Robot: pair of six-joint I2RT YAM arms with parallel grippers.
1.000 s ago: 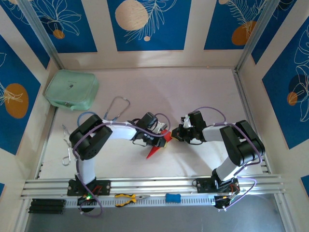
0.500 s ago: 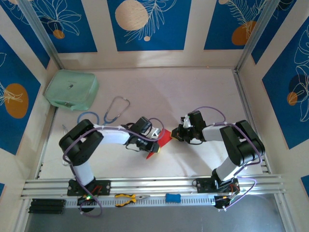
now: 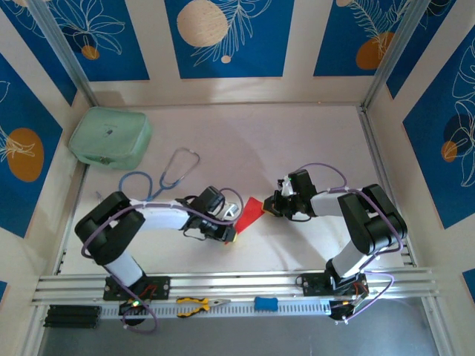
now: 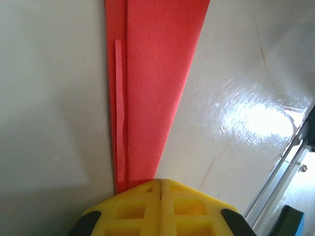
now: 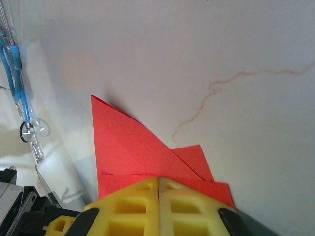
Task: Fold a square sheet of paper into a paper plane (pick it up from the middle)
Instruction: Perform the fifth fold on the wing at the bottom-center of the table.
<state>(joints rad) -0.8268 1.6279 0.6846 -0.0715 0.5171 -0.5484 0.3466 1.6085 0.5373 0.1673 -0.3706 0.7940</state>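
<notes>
The folded red paper (image 3: 251, 213) is held on the middle of the table (image 3: 297, 148), stretched between the two grippers, and it is seen from above as a short slanted strip. The left gripper (image 3: 232, 236) is clamped on the strip's near, lower end, and the right gripper (image 3: 267, 210) is clamped on its far, upper end. In the left wrist view the yellow fingers (image 4: 133, 206) are pressed together with no gap between them, and the paper (image 4: 152, 88) is seen running out from between them as a long narrow wedge with a crease along its left side. In the right wrist view the yellow fingers (image 5: 192, 206) are likewise closed on the paper (image 5: 128, 147), which is spread beyond them as overlapping triangular flaps ending in a point. The paper is touching the table. A mint-green pouch (image 3: 110, 139) is placed in the far left corner, and a stethoscope (image 3: 167, 174) is laid between it and the left arm. Pliers (image 3: 200, 304) with yellow handles are left on the near rail.
</notes>
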